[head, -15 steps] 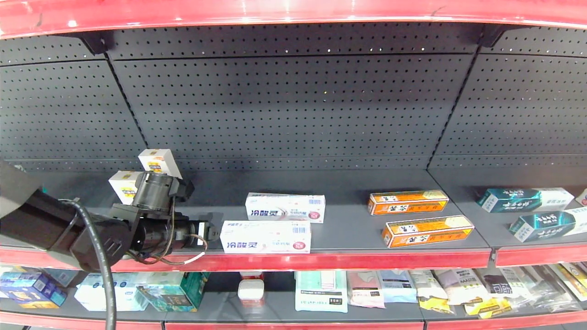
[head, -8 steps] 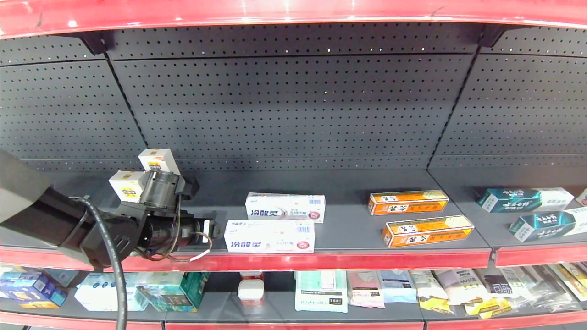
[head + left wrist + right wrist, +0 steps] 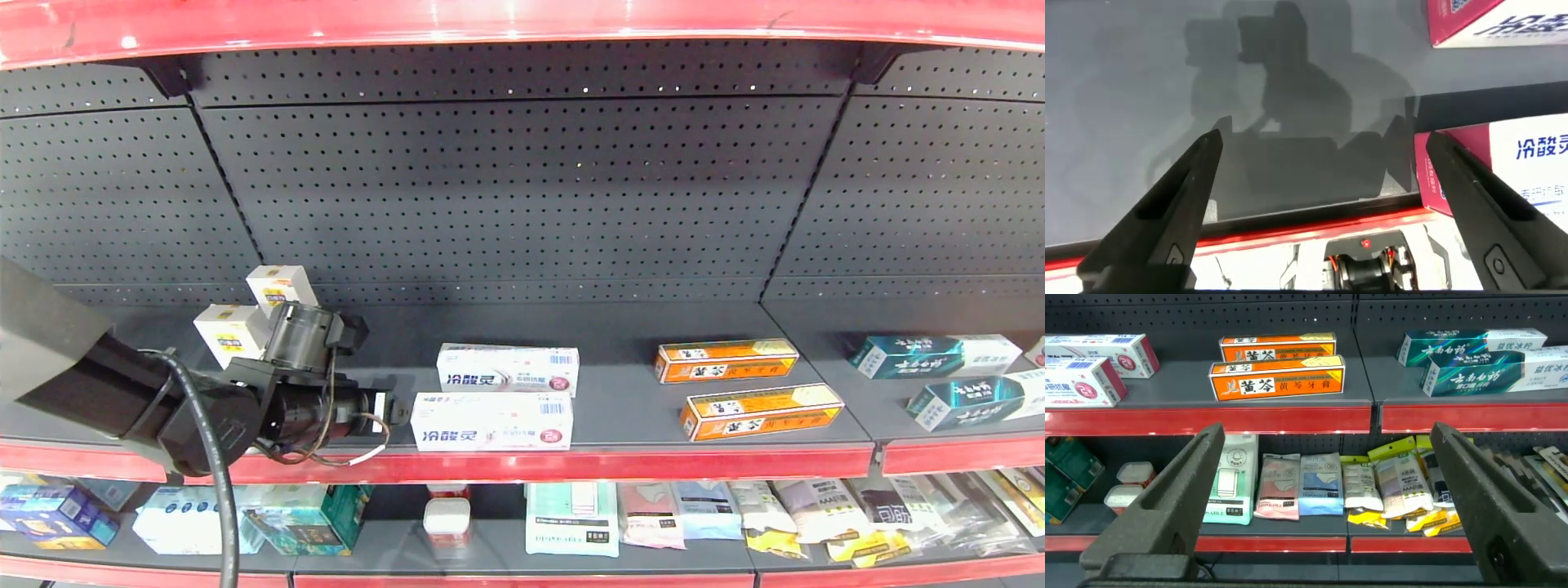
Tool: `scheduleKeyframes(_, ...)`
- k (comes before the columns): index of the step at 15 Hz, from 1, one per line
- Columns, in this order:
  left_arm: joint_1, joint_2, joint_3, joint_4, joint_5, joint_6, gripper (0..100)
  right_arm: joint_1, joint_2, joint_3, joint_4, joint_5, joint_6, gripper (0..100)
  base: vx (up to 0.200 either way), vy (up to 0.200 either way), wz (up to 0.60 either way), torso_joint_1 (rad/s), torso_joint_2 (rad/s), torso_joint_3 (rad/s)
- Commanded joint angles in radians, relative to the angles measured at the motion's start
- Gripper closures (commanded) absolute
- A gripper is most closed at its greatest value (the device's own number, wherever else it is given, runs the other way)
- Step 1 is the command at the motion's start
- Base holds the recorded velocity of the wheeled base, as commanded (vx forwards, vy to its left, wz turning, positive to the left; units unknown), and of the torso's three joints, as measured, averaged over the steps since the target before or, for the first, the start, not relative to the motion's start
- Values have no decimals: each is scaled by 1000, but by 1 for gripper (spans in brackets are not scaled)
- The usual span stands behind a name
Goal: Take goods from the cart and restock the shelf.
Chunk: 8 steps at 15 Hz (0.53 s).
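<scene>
a long white toothpaste box point(image 3: 491, 421) with blue lettering and a pink end lies flat at the front edge of the shelf point(image 3: 629, 412), perhaps touching the wide-spread fingers of the left gripper point(image 3: 1324, 139).

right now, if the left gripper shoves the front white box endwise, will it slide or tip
Likely slides rather than tips: the front white box lies flat on the smooth shelf. Probably light and stiff: a crisp-edged carton. Pushed off-centre by the left gripper, it may swivel toward the red lip it sits beside.
</scene>
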Motion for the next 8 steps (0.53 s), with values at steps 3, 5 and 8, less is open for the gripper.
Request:
scheduleKeyframes(3,-2,5,-14,0,2,1,0,0,0,0,0,0,0,0,0,0,0,0,0,0)
scheduleKeyframes(5,-2,13,-20,0,2,3,0,0,0,0,0,0,0,0,0,0,0,0,0,0)
scheduleKeyframes(8,-12,16,-20,0,2,4,0,0,0,0,0,0,0,0,0,0,0,0,0,0)
